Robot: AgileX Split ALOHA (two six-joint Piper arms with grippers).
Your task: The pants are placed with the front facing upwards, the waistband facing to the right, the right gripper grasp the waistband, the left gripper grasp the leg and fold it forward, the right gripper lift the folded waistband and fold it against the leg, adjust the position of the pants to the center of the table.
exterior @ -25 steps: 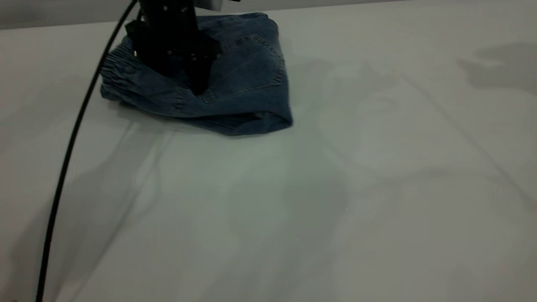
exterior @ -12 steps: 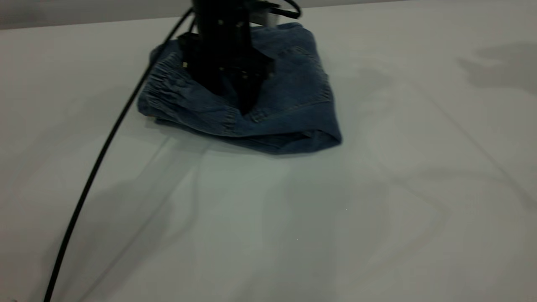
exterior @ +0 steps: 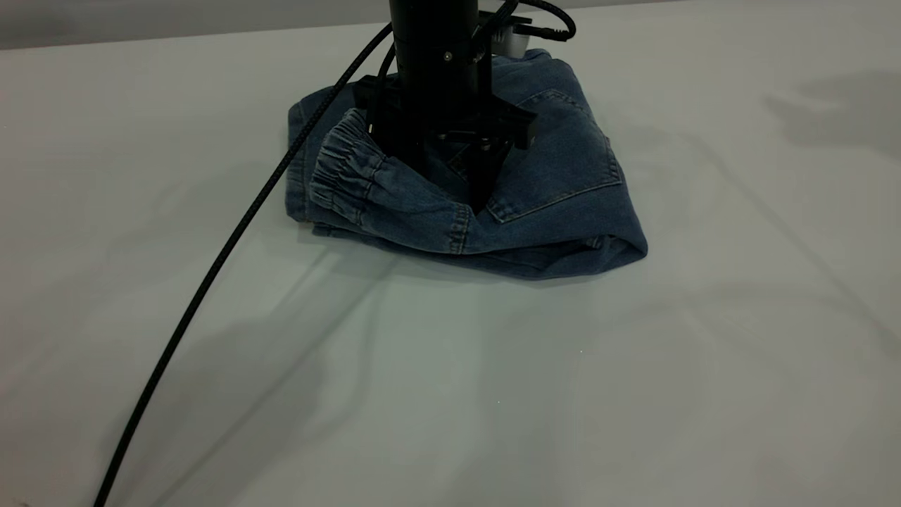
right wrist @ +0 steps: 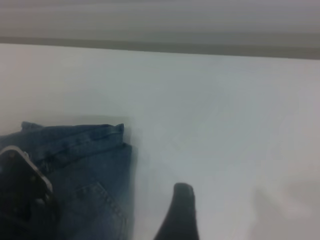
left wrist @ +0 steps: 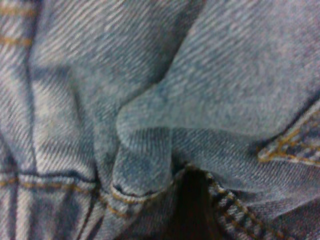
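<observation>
**Open jaws on a stacked fold: where the centring can come undone**

We find the pants [exterior: 563,176] folded into a compact bundle, back pocket [exterior: 563,151] up. They lie toward 12 o'clock on the tabletop [exterior: 633,387] in the exterior view, about mid-width. The left claw [exterior: 481,199] stands upright over the bundle. Its jaws are open and pressing on a ridge of denim just beside the pocket's corner, and the left wrist view shows that ridge puckered up against the dark tip. The right claw [right wrist: 182,210] hangs off the cloth, well apart from it, and we cannot tell whether it is open.

Our main worry is how little, if anything, the left claw has hold of (we cannot see what lies between its jaws or how deep they go). Any sideways drag may slide the top layer over the ones beneath and open the fold.

The waistband [exterior: 345,172] at the bundle's 9 o'clock already stands raised and curled rather than flat. A pull toward 3 o'clock could roll it further or flip it back.

The black cable [exterior: 211,274] trails from the arm toward 7 o'clock and passes close to that raised edge, so it could brush or catch it.

A quick lift away may also tug the puckered denim upward and leave a peak.
</observation>
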